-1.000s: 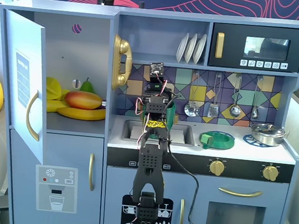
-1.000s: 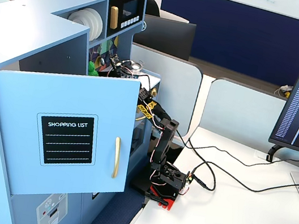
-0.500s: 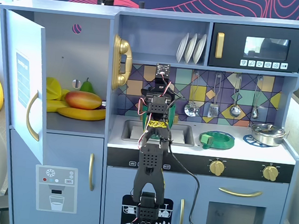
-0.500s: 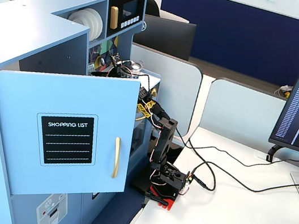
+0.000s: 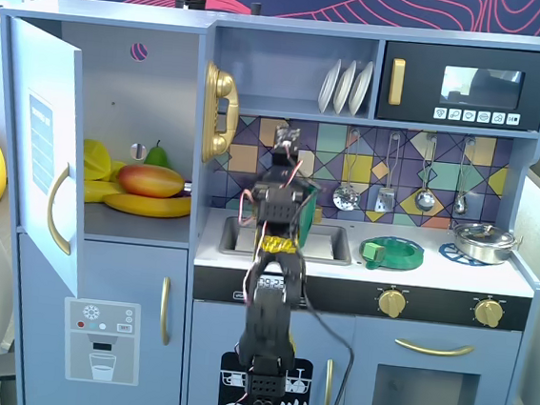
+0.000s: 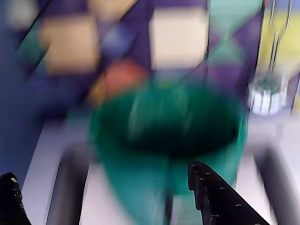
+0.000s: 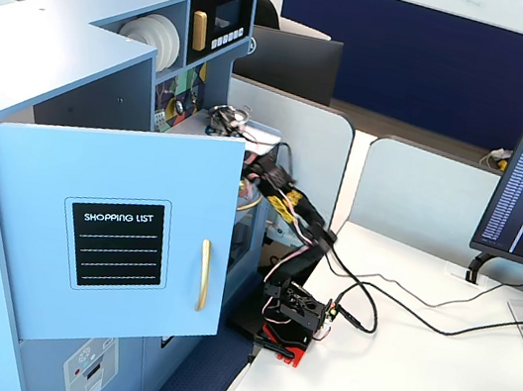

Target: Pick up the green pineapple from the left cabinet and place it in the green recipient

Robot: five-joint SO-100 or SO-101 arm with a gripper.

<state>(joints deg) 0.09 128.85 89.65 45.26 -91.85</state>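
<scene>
Gripper (image 6: 101,171) fingers spread wide w/ nothing between them – the blurred green recipient (image 6: 168,136) sits at 12 o'clock of them in wrist view. Green pineapple: can't spot it anywhere. The left cabinet (image 5: 166,87), at 9 o'clock of the arm, shows a mango (image 5: 150,180), bananas and a pear tip (image 5: 157,153). Likely light, stiff, bumpy plastic – pinch across the body, not the crown.

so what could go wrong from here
1. The wrist view is motion-blurred and the open gripper sits close over the green recipient; a fast swing could clip its rim and tip it.
2. No green pineapple shows in any view. If it lies in the left cabinet, it is hidden behind the mango and banana, and reaching in could knock those out.
</scene>
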